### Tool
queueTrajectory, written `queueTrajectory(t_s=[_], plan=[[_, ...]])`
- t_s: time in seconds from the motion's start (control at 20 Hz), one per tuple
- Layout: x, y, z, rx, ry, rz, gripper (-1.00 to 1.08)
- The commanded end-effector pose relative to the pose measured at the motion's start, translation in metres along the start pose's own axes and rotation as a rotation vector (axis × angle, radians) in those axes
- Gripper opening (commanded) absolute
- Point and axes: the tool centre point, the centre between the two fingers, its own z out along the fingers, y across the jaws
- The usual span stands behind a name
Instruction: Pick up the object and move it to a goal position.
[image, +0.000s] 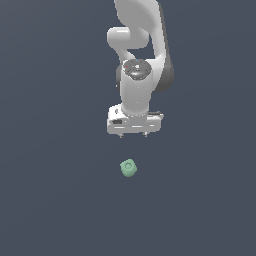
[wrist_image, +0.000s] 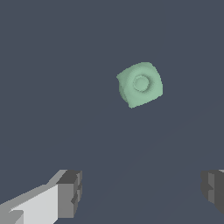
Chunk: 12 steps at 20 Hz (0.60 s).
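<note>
Gripper (image: 133, 135) was wide open, jaws spread far apart and holding nothing. In the wrist view both dark finger pads (wrist_image: 72, 192) showed at the frame edges with bare dark surface between them. The object (image: 128, 168), a small mint-green lump with a round dimple on top, sat on the dark counter (image: 55, 200), clear of the jaws and not touching them. It lay ahead of the gap between the pads, not between them. In the exterior view it sat below the fingertips, roughly centred under the hand.
</note>
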Motion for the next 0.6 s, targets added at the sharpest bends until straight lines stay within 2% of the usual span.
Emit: queueTrajectory(t_s=[0.0,0.55], plan=[[0.0000,0.0000,0.0000,0.000,0.000,0.000,1.00],[0.0004,0.0029,-0.0074,-0.021,-0.007,0.010,1.00]])
